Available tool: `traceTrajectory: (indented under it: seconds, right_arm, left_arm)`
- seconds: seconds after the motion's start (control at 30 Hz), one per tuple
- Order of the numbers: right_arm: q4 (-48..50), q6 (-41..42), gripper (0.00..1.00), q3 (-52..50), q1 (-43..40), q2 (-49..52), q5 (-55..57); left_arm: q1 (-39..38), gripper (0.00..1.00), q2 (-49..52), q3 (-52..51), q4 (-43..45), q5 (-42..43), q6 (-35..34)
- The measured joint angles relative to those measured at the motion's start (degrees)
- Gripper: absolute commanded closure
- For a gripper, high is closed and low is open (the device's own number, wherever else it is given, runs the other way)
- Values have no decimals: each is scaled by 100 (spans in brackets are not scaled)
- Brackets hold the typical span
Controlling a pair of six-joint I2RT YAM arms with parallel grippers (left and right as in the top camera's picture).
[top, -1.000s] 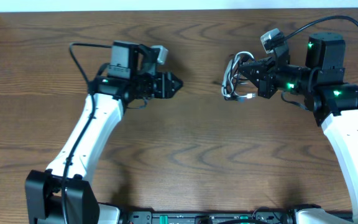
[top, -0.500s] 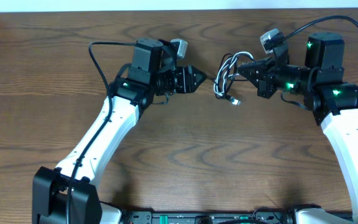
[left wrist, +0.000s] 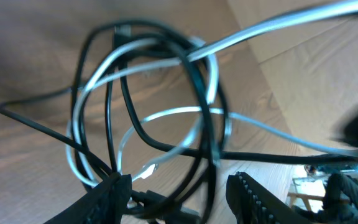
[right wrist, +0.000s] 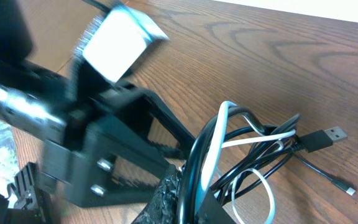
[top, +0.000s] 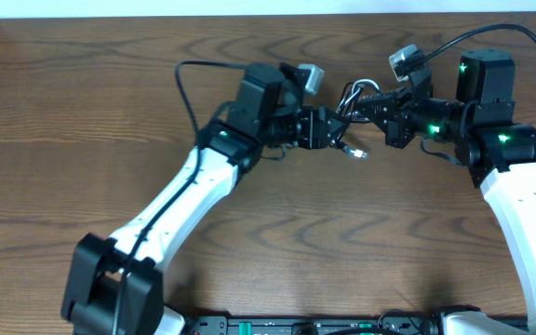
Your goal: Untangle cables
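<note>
The right pincer (top: 359,105) is shut tight on the cables (right wrist: 260,149), one black cord and one white, tangled together in loops. The loops reach from its tips to the left pincer (left wrist: 178,186), which stands half open with some strands between its two fingers. One small plug end trails beside the left pincer, over the bench (top: 277,233).
</note>
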Motion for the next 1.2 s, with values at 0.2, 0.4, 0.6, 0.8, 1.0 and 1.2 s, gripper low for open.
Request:
traceTrajectory:
  seconds: [0.2,0.4,0.6,0.8,1.0,1.2]
  right_arm:
    - [-24,0,99,0,0,4,31]
    - [-181,79,99,0,0,7,435]
    - [-466,839,99,0,-2,13,1821]
    - [-780,1613,99,-2,-68,50,3303]
    - [-855,1956,99,0,-282,319,4052]
    - [-905,2057,99,-2,-654,925,4245]
  left_arm:
    - [-98,85,470,0,70,-76,-162]
    - [-26,92,649,-2,61,-337,-160]
    - [264,93,625,-2,50,-411,-162]
    - [704,93,317,-2,-136,-470,-162]
    - [1152,93,-306,-2,-767,-704,-109]
    - [1307,92,-789,-2,-1572,-1390,197]
